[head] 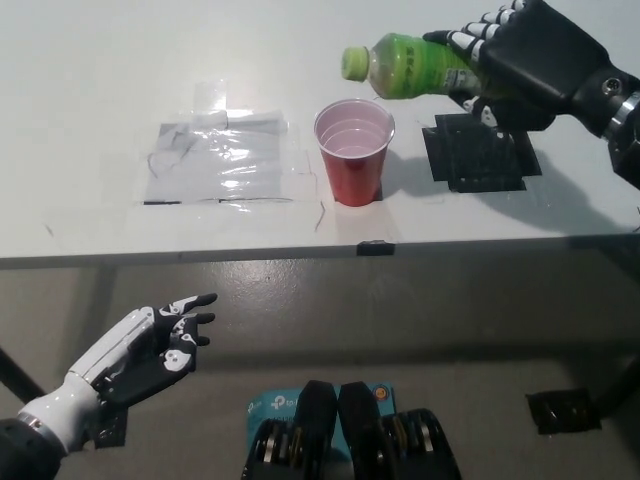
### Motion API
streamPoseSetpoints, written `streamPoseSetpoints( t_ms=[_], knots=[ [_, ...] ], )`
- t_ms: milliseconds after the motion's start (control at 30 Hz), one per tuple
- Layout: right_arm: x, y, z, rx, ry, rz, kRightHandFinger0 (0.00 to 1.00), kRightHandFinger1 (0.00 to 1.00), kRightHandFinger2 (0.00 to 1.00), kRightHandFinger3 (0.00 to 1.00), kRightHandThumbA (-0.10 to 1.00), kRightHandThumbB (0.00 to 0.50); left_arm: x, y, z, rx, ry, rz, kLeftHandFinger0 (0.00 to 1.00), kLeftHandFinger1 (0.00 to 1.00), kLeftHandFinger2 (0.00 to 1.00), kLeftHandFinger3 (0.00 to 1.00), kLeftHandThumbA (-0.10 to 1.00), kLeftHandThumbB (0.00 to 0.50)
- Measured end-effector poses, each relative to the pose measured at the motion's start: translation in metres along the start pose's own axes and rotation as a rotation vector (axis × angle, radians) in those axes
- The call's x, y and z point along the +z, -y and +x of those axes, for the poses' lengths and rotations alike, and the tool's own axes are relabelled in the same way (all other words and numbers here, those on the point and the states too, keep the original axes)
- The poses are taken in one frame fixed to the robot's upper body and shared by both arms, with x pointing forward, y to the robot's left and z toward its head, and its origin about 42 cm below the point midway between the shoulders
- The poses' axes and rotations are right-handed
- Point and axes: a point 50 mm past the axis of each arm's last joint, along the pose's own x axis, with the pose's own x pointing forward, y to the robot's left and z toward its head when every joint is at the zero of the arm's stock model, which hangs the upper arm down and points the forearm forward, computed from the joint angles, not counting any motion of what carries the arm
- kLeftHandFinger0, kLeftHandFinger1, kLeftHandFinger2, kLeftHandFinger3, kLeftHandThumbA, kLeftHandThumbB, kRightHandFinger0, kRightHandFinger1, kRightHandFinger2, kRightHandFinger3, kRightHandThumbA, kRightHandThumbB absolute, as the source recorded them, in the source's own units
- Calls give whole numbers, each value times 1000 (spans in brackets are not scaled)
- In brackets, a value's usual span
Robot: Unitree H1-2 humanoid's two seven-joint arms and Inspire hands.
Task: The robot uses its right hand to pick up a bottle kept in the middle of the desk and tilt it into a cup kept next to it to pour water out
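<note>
Sideways, bottle (400,68) in right hand (520,55)

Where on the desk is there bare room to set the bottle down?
The black pad right of the red cup is bare; the right hand holds the bottle above it. Desk left of the plastic sheet is bare. Between cup and sheet it is tight. The left hand rests below the desk.
</note>
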Motion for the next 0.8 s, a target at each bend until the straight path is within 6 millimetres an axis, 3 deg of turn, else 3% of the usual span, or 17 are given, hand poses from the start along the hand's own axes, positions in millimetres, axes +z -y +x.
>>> streamPoseSetpoints(
  t_ms=[67, 200, 300, 333, 400, 500, 533, 567, 633, 667, 733, 800],
  knots=[
    [-1, 0, -2, 6, 5, -10, 0, 15, 12, 267, -88, 265, 0, 0, 0, 0, 0, 1, 854, 928, 1000, 1000, 698, 5],
    [-1, -1, -2, 12, 17, -24, 0, 0, 0, 259, -80, 309, 1, 0, 0, 0, 0, 1, 866, 934, 1000, 1000, 697, 0],
    [-1, -1, -1, 18, 29, -36, 0, 0, 0, 248, -75, 292, 1, 0, 0, 0, 0, 1, 867, 932, 1000, 1000, 693, 0],
    [-2, 0, -1, 18, 31, -41, 0, 0, 0, 135, -100, 264, 1, 0, 0, 0, 0, 1, 883, 939, 1000, 1000, 706, 3],
    [-2, 2, 2, 19, 39, -54, 0, 0, 10, 175, -100, 298, 1, 0, 0, 0, 1, 2, 889, 939, 1000, 1000, 706, 0],
    [-1, 6, 6, 17, 55, -75, 0, 0, 12, 222, -73, 288, 2, -1, 1, 0, 3, 3, 889, 939, 1000, 1000, 704, 1],
    [-1, 7, 7, 17, 60, -80, 0, 0, 5, 205, -62, 279, 2, -1, 1, 0, 4, 4, 888, 939, 1000, 1000, 703, 9],
    [0, 9, 10, 17, 70, -93, 0, 0, 8, 113, -63, 266, 2, -1, 1, 0, 5, 4, 888, 941, 1000, 1000, 701, 8],
    [1, 11, 13, 16, 82, -113, 0, 18, 60, 41, -99, 236, 3, -1, 1, 0, 5, 4, 892, 948, 1000, 1000, 695, 0],
    [2, 12, 13, 15, 86, -118, 0, 52, 126, 96, -100, 228, 3, -1, 1, 0, 5, 4, 908, 963, 1000, 1000, 687, 0],
    [3, 13, 16, 18, 98, -141, 0, 69, 158, 72, -100, 208, 3, -1, 1, 0, 5, 4, 909, 963, 1000, 1000, 686, 0],
    [2, 15, 17, 23, 102, -165, 0, 120, 222, 164, -65, 217, 3, -1, 1, 0, 5, 4, 906, 957, 1000, 1000, 687, 1]
  ],
)
